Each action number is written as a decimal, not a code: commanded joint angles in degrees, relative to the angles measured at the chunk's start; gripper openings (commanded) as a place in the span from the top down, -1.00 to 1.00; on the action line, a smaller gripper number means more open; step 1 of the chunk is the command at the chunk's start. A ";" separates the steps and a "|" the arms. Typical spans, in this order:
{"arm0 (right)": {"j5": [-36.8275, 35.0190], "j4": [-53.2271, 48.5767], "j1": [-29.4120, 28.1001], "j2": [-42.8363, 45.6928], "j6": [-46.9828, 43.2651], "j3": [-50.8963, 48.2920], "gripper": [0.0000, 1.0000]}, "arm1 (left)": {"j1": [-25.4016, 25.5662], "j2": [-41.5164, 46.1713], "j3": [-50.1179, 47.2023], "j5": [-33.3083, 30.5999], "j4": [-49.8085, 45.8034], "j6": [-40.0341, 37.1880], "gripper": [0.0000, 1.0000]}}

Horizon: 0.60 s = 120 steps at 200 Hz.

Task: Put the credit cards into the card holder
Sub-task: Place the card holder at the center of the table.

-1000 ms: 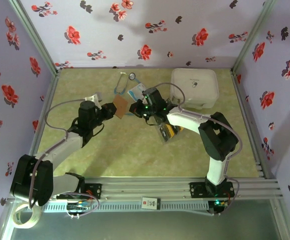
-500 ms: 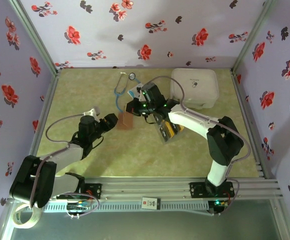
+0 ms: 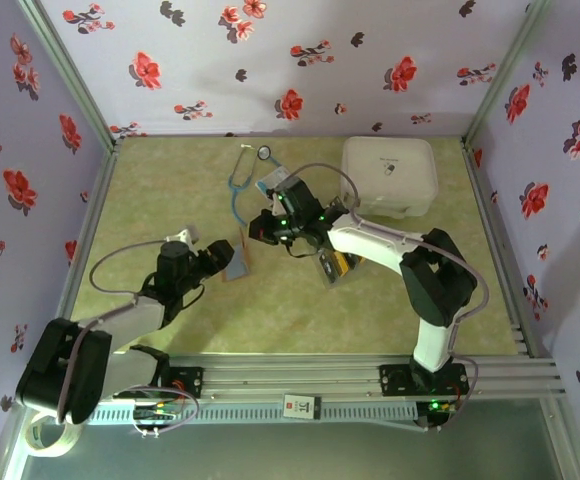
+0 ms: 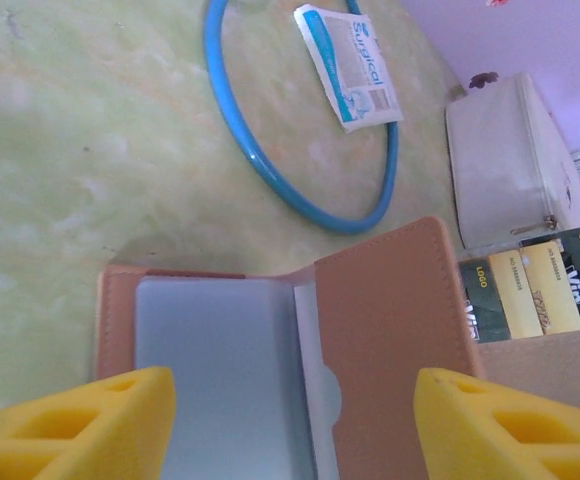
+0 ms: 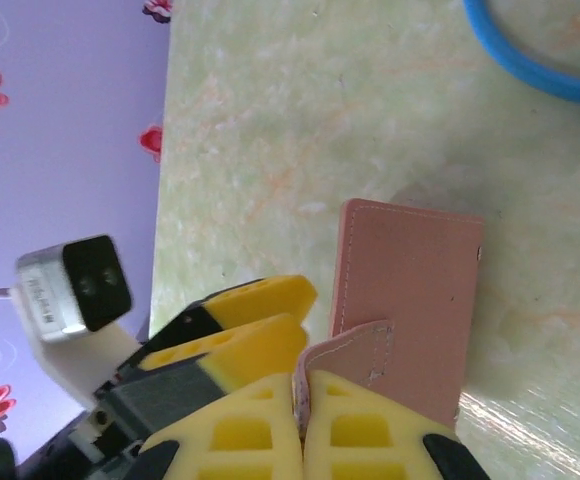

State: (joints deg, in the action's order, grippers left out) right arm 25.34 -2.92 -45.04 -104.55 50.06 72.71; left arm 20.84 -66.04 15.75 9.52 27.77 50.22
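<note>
Left wrist, card holder (image 4: pixel 390 330) open, left jaws apart, right jaws pinching its flap

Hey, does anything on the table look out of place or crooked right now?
Nothing spilled or damaged. The card holder lies open, one flap apparently lifted off the table with its edge pinched in the right claw. The credit cards sit loosely fanned, overlapping, beside the white case.

Lilac walls (image 3: pixel 300 60) with red and black flower print on three sides; mottled green-yellow tabletop (image 3: pixel 270 310); grey metal rail (image 3: pixel 300 375) along bottom of frame; even light.
</note>
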 commanded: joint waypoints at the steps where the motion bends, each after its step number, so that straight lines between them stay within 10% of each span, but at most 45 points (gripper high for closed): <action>1: 0.13 5.76 1.64 1.48 1.79 -5.61 1.00 | -0.08 2.87 3.29 -3.77 -9.85 -3.44 -0.32; 120: 1.31 9.77 6.80 1.81 -0.80 -17.25 1.00 | 0.17 -5.37 10.79 -6.31 -21.23 -7.85 -0.38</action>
State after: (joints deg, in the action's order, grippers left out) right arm 25.56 4.84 -38.33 -103.66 50.94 56.12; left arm 20.84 -69.76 23.38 4.03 8.69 45.39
